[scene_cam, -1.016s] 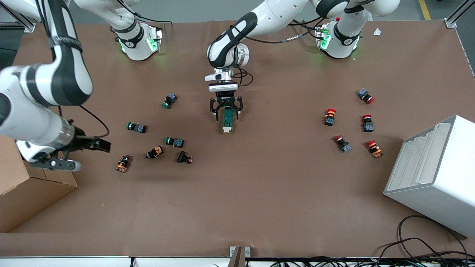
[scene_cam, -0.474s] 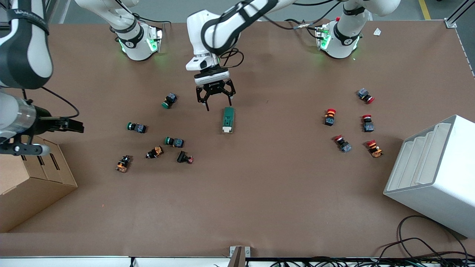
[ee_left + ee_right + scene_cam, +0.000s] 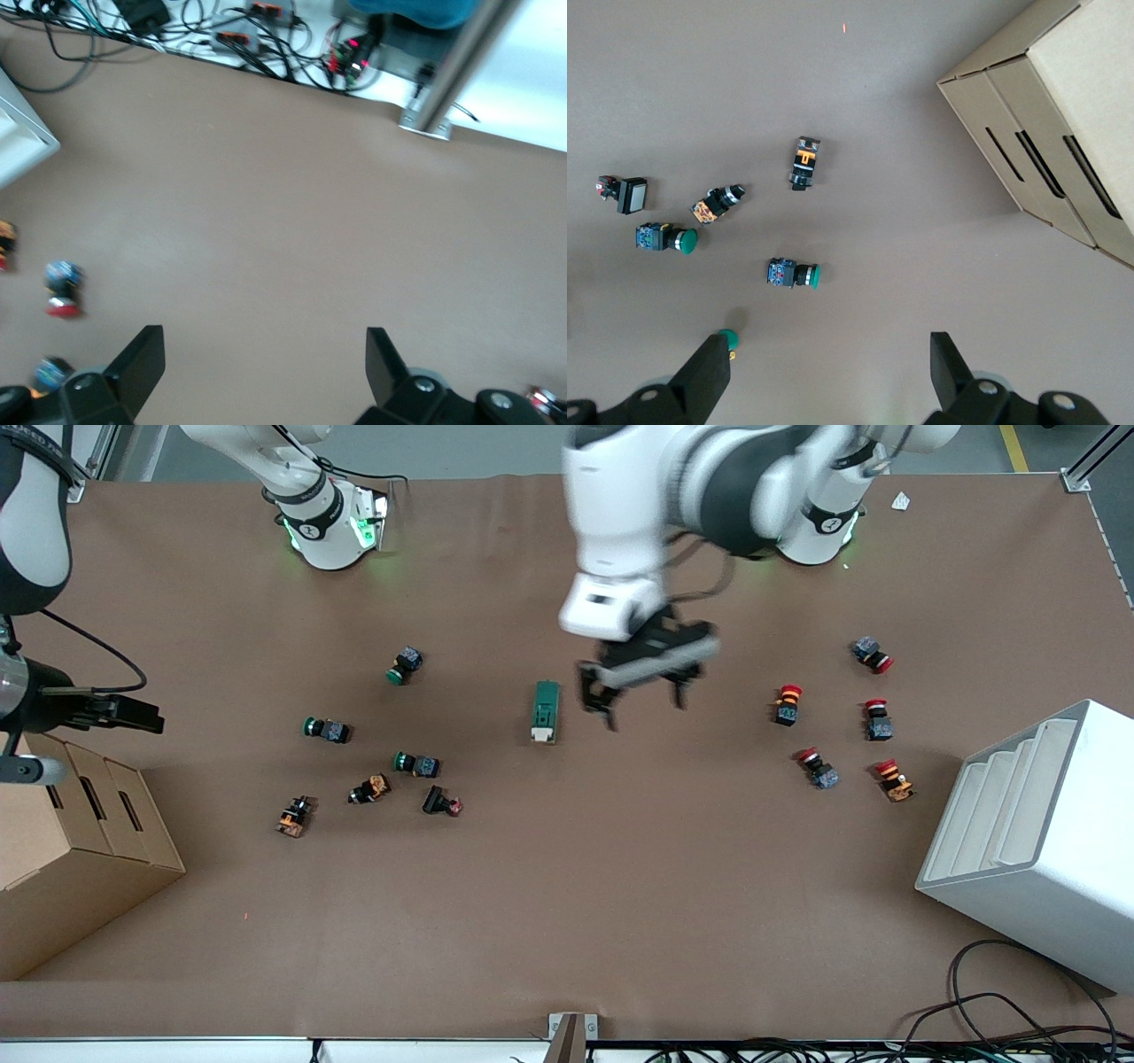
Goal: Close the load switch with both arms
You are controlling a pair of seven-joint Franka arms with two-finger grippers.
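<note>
The load switch (image 3: 546, 711) lies flat on the brown table (image 3: 567, 886) near its middle, its dark green body pointing away from the front camera and its cream end toward it. Nothing touches it.

My left gripper (image 3: 640, 688) hangs in the air over bare table just beside the switch, toward the left arm's end. Its fingers are spread wide and hold nothing; my left wrist view shows both black fingertips (image 3: 142, 354) apart above the bare brown surface, with a red-capped button (image 3: 62, 288) off at the edge.

My right gripper (image 3: 111, 713) is up at the right arm's end of the table, over the edge by the cardboard box (image 3: 80, 859). Its fingers are also spread and empty. From that wrist I look down on a scatter of green push-buttons (image 3: 793, 274) and orange-marked ones (image 3: 803, 162), with the box flaps alongside.

A group of red push-buttons (image 3: 788, 703) sits toward the left arm's end, near a white stepped bin (image 3: 1036, 841).
</note>
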